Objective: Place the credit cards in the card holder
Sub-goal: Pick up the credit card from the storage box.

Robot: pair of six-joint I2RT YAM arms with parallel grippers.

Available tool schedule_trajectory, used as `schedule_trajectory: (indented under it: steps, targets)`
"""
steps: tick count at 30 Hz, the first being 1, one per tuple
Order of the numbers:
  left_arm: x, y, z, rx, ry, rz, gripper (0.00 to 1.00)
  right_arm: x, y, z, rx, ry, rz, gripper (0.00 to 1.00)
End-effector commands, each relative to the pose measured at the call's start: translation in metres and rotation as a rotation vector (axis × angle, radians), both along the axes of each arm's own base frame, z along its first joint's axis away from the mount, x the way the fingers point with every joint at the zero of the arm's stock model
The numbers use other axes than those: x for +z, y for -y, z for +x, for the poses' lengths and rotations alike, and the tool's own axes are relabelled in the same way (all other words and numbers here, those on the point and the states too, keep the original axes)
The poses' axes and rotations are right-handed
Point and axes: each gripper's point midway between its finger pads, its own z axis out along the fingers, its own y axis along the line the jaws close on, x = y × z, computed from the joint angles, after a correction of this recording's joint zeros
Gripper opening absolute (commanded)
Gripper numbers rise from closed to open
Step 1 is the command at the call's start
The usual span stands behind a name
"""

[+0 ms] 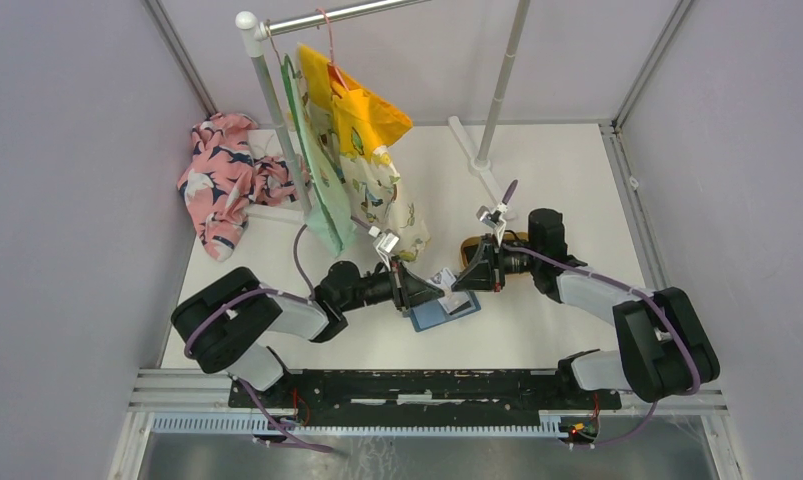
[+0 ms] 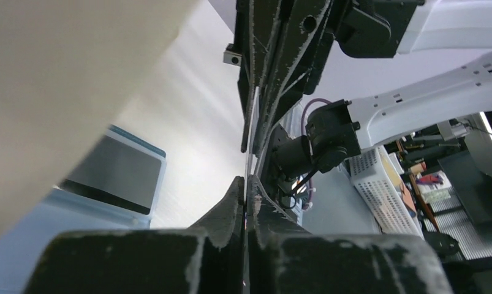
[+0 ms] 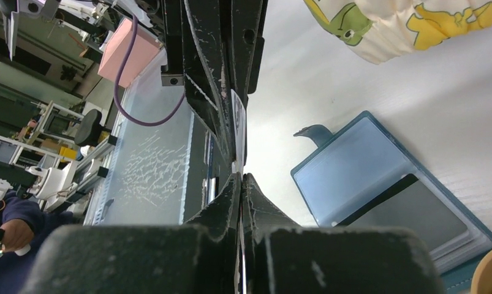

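plainly, both sets of fingers are pressed together on one credit card (image 3: 238, 125): the left gripper (image 2: 246, 187) pinches one end and the right gripper (image 3: 240, 180) the other, tips facing each other, the card edge-on between them and, as far as i can tell, off the table. the card holder (image 3: 347, 165) lies open just below and beside the fingers, with a dark card (image 3: 408, 211) seated in one slot.

the risk, as i judge it, is the double grip. if either arm pulls or twists while both pinch, the thin card could bend, or spring out of one pair of tips and fall beside the holder. the holder also looks loose on the surface, so a card pushed at a slot could shove it along instead of sliding in.

the table (image 1: 537, 200) is white and smooth. beyond the right fingers sits a tan tray (image 1: 472, 245). beyond the left ones, garments (image 1: 362, 140) hang from a rail (image 1: 357, 12), and a floral cloth (image 1: 222, 175) lies further off. grey walls close it in.
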Motion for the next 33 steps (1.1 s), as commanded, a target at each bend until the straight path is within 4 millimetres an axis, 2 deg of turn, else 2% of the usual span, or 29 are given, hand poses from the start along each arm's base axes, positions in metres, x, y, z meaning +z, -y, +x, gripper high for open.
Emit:
schedule_trajectory:
  steps: [1,5,7,9,15,19,25,33]
  targets:
    - [0.021,0.012,-0.006,-0.082,0.048,-0.053,0.02,0.007,-0.004,0.003,0.065,0.098,0.013,0.08]
    - [-0.006,0.011,-0.015,-0.161,0.071,0.1,0.02,0.002,0.0,0.0,0.154,0.21,-0.007,0.39]
    - [-0.017,0.007,-0.016,-0.182,0.097,0.194,0.02,0.001,0.004,-0.006,0.193,0.278,-0.01,0.5]
    - [-0.023,0.001,-0.016,-0.191,0.135,0.275,0.02,-0.003,0.006,-0.006,0.198,0.311,-0.033,0.55]
    - [-0.021,-0.01,-0.019,-0.226,0.211,0.37,0.02,-0.008,0.007,-0.007,0.197,0.324,-0.05,0.56]
    - [-0.02,-0.007,-0.023,-0.256,0.214,0.372,0.02,-0.008,0.006,-0.013,0.214,0.32,-0.035,0.54]
    - [-0.016,-0.003,-0.026,-0.272,0.222,0.363,0.02,-0.016,-0.002,-0.022,0.254,0.31,-0.04,0.43]
    - [-0.014,0.004,-0.033,-0.3,0.229,0.359,0.02,-0.024,-0.008,-0.025,0.275,0.286,-0.064,0.42]
